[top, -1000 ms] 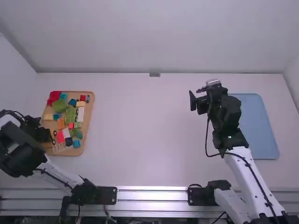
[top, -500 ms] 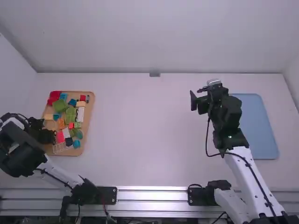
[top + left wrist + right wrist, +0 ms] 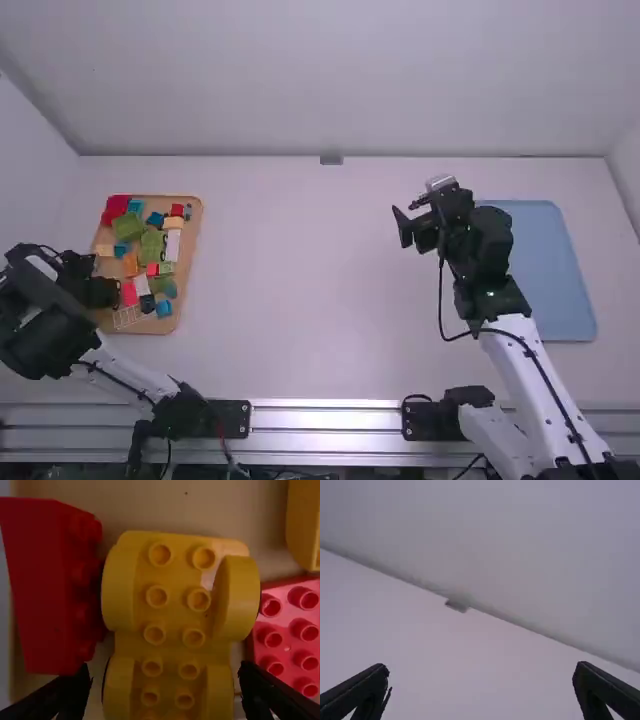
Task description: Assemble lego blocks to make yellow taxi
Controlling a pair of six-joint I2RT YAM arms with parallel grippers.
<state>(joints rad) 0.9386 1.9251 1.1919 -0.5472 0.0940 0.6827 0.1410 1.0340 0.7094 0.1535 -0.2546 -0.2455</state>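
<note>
Here, a yellow wheeled base (image 3: 175, 600) is bracketed by the left gripper (image 3: 108, 292), its fingers spread.
On the wooden tray (image 3: 192, 235), the base is flanked by red bricks (image 3: 50, 590); the right gripper (image 3: 408, 226) is also spread.

Plain yellow colours the studded plastic block with curved wheel arches (image 3: 173, 600). The long plastic block (image 3: 50, 585) is deep red; the flat studded plastic block (image 3: 287, 630), pinkish red. The rectangular trays are solid pale blue (image 3: 550, 270) and warm tan (image 3: 190, 240), on a white desk (image 3: 320, 300).
</note>
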